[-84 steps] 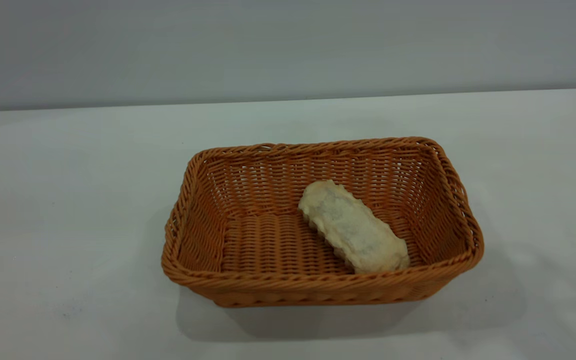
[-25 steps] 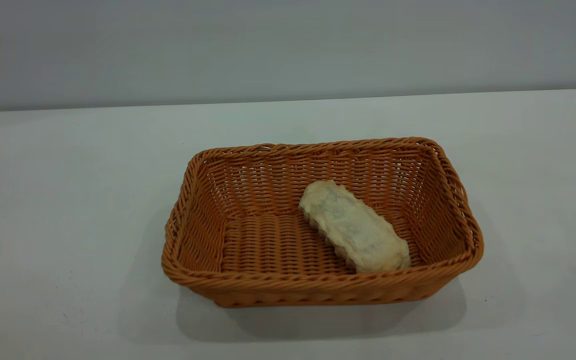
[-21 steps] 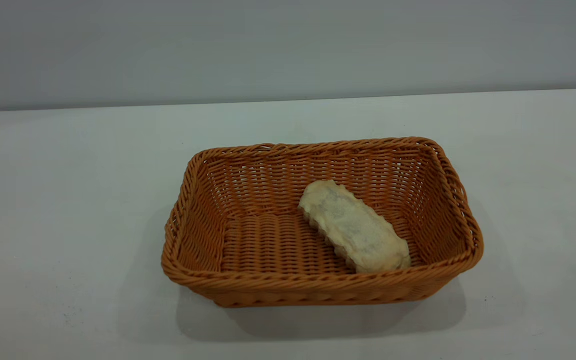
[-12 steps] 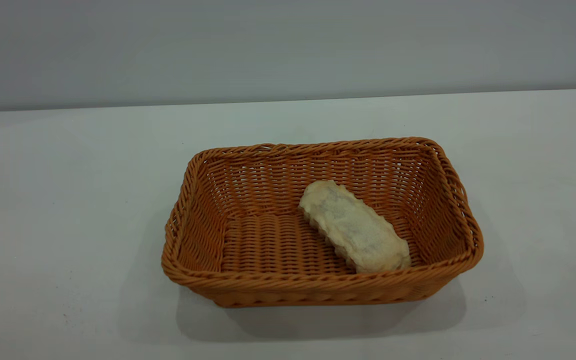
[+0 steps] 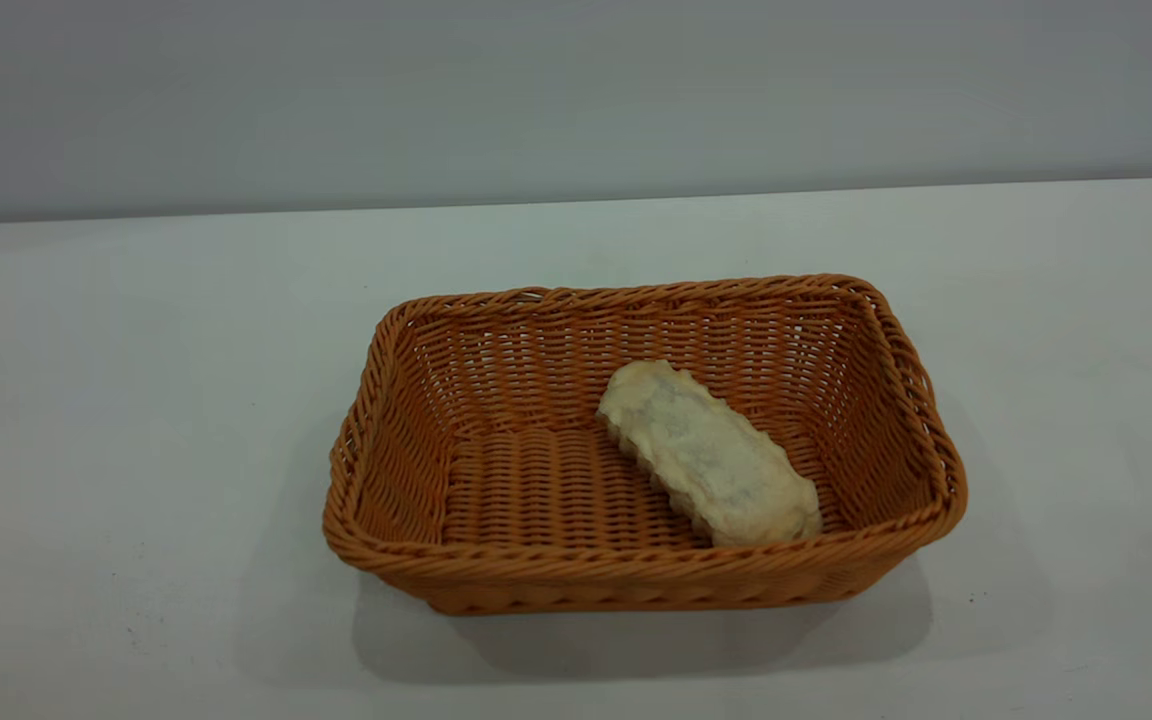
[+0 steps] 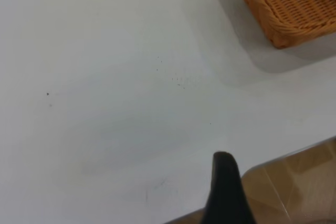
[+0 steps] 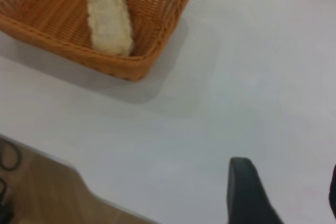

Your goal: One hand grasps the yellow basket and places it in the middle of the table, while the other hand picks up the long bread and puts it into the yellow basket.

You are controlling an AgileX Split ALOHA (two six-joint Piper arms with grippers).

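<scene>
The yellow basket (image 5: pixel 636 585) stands near the middle of the white table (image 5: pixel 136 400). Inside it, toward its right end, the long bread (image 5: pixel 706 465) lies at a slant with its pale rough underside up. Neither arm shows in the exterior view. My left gripper (image 6: pixel 226 182) hovers over a near corner of the table, well away from the basket (image 6: pixel 294 9). My right gripper (image 7: pixel 286 187) hangs open and empty over bare table, apart from the basket (image 7: pixel 157 40) and the bread (image 7: pixel 109 18).
The table's edge and a rounded corner (image 6: pixel 252 169) run close under the left gripper, with wooden floor (image 6: pixel 299 187) beyond. In the right wrist view the table edge (image 7: pixel 79 174) borders floor with dark cables (image 7: pixel 8 156). A grey wall (image 5: pixel 576 90) backs the table.
A faint shadow on the table's right side has gone since the earliest frame. The basket and the bread have not moved.
</scene>
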